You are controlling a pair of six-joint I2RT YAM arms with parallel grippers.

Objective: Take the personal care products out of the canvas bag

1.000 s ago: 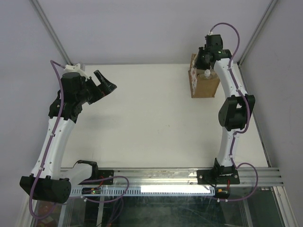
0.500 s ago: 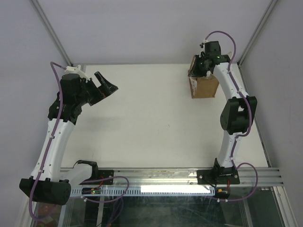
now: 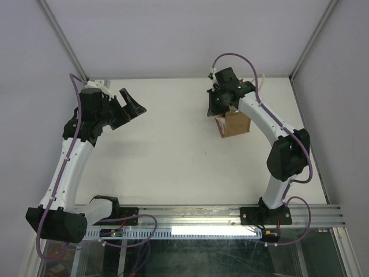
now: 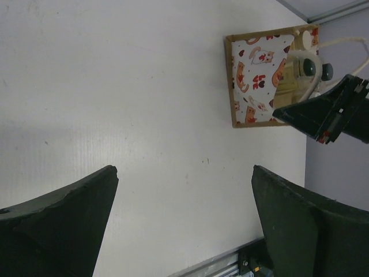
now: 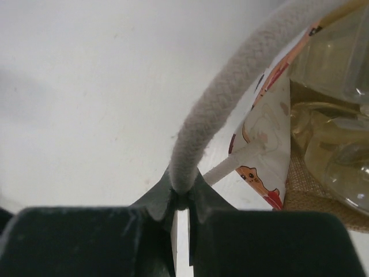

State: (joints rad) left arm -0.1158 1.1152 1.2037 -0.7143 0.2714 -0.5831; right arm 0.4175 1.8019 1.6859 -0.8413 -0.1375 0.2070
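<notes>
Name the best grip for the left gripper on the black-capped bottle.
Probably the black cap and neck, from above through the bag's open top: only that end pokes out, the body sits sunk between the fabric walls. The right gripper holds the handle, so approach clear of it.

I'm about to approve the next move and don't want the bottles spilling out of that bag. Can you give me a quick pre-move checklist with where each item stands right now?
1. Grip: right hand shut on the rope handle: ok.
2. Contents: bottles sit inside the canvas bag, none on the table: ok.
3. Bag standing square on the table: cannot tell; it looks skewed under the arm.
4. Helper ready: left hand open and empty: ok.
5. Clearance: left hand well apart from the bag: ok.
6. Bag mouth free for a reach-in: not ok; the right hand and handle are over it.
</notes>
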